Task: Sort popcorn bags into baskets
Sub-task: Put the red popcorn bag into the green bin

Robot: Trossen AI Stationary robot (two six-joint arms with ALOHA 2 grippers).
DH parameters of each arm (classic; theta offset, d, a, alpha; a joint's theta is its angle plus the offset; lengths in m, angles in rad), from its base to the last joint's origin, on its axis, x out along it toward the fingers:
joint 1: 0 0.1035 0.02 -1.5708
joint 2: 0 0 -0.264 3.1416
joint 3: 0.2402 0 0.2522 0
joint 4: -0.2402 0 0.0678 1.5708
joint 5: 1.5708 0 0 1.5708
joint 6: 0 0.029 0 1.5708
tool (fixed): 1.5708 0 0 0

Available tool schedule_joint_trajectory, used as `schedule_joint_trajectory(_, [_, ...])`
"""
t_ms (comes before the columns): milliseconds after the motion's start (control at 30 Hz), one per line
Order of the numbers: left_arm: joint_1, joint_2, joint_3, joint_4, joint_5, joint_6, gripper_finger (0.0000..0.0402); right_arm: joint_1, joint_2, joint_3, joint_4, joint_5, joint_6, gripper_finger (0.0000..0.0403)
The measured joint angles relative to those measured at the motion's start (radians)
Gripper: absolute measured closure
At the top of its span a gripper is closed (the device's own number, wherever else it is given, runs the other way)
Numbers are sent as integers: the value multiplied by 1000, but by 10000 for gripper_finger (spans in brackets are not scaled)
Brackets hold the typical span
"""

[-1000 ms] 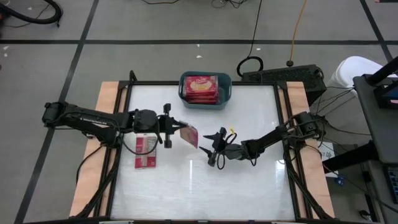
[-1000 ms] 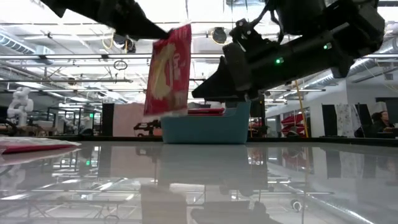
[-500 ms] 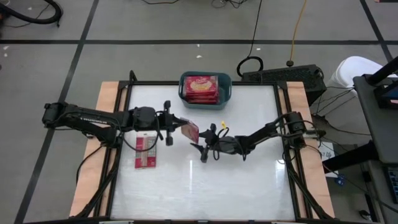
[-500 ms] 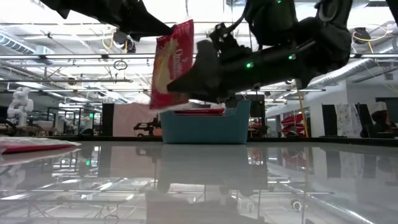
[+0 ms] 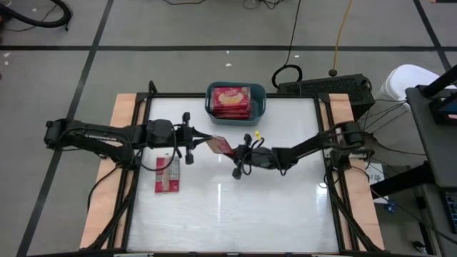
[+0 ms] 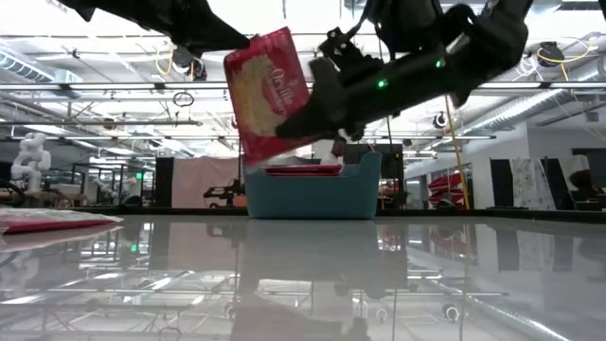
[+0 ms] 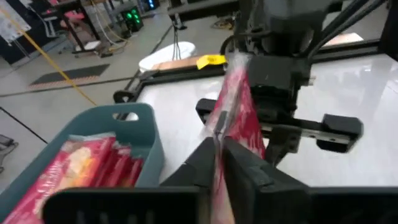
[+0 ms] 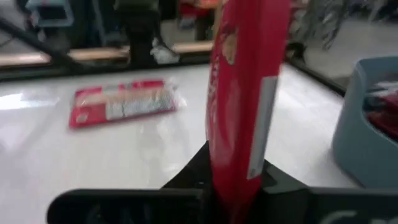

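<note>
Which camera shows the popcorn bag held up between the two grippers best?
The low view: the held bag faces it, printed side whole. The high view shows it small, between the left gripper and right gripper. Both wrist views show it nearly edge-on, close up.

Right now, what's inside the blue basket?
Red popcorn bags lie stacked inside the teal basket; the top one shows a yellow picture. How many lie underneath is hidden by the top bag and the basket walls.

The raised popcorn bag [image 8: 239, 93] runs off the right wrist view's top; basket [image 8: 367, 124] cut off at the edge, its far packets hidden.
</note>
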Motion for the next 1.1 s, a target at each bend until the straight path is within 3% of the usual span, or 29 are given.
schedule_joint_trajectory(200, [29, -75, 23, -74, -31, -13, 275, -74, -207, -1, -383, -154, 6, 393])
schedule_joint_trajectory(300, [64, -72, 74, -162, 12, -30, 219, -110, -290, -1, -511, -216, 7, 389])
schedule_joint_trajectory(467, [124, 39, 166, -229, 157, -40, 154, -158, -369, -1, -627, -368, -22, 391])
schedule_joint_trajectory(600, [149, 159, 217, -234, 227, -10, 137, -178, -376, -1, -683, -422, -17, 390])
schedule_joint_trajectory(733, [162, 276, 259, -226, 284, 17, 148, -178, -371, -1, -719, -418, -28, 390])
schedule_joint_trajectory(867, [169, 363, 295, -188, 320, 44, 184, -185, -371, -1, -739, -416, -34, 390])
schedule_joint_trajectory(967, [172, 402, 319, -178, 327, 70, 233, -195, -371, -1, -745, -414, -34, 390])
schedule_joint_trajectory(1100, [181, 410, 340, -182, 326, 100, 337, -209, -371, -1, -745, -391, -42, 388])
